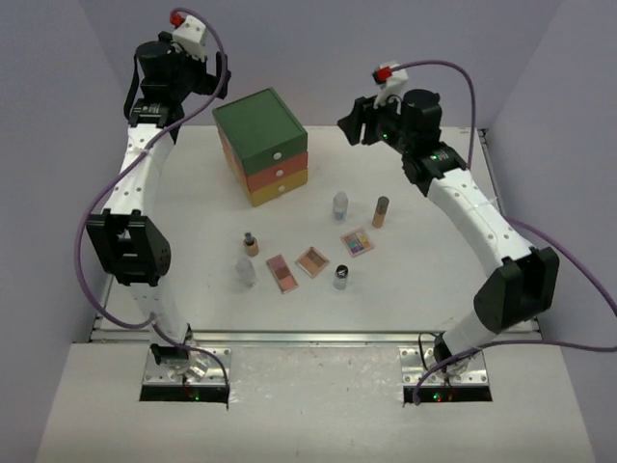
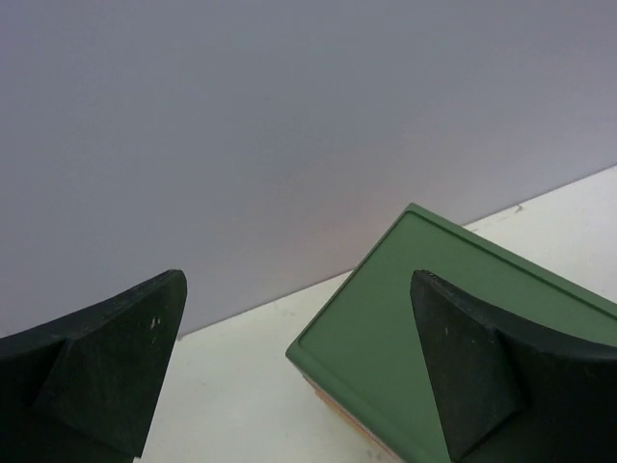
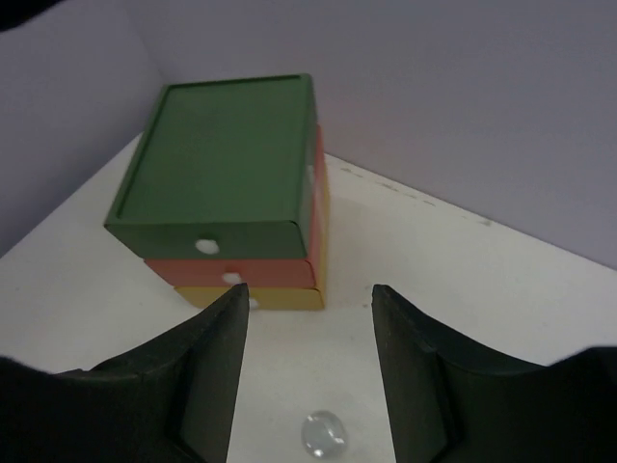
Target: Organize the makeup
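Makeup [image 1: 312, 261]: you have it loose on the table [image 1: 193, 289], in front of the chest [image 1: 261, 145], well clear of both arms.
Back row: clear jar [image 1: 339, 203] and tan bottle [image 1: 380, 211], near each other but apart.
Middle: multicolour palette [image 1: 357, 241], two pink-brown palettes [image 1: 281, 273] side by side, small bottle [image 1: 251, 244].
Front: second jar [image 1: 245, 271], black-capped jar [image 1: 341, 279].
Left gripper [image 2: 297, 289]: your left arm is raised at the far left, over the chest's top edge. Its fingers are spread wide and hold nothing.
Right gripper [image 3: 308, 294]: it is raised right of the chest, facing the drawer fronts. Its fingers are parted and empty, and the clear jar shows low between them.
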You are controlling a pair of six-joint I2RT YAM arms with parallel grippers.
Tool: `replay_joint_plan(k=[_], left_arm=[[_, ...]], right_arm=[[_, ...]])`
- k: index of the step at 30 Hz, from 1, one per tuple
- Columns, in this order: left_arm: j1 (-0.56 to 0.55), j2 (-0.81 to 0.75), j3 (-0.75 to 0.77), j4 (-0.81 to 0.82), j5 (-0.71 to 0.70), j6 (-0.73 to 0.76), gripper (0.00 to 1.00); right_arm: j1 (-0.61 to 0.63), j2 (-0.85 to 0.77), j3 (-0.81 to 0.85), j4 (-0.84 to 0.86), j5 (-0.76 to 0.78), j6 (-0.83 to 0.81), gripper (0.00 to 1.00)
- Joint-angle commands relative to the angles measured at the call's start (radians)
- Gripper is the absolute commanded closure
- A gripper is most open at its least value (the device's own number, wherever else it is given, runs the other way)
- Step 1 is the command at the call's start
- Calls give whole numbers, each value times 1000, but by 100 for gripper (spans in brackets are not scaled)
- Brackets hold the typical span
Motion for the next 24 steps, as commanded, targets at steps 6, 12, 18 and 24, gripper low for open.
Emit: replay_joint_plan(k=[6,12,18,24], left_arm=[[-52,230,245,-333,-65,28,0],[-104,256,172,-288,-162,61,0],[-121,263,129,-255,-176,62,0],[-126,263,106,-231,-175,73,0]], right_arm=[[242,394,335,-39,108,125,48],[317,575,494,-44,179,195,55],[345,637,504,-5,242,210,60],[361,659,487,55,252,231,60]])
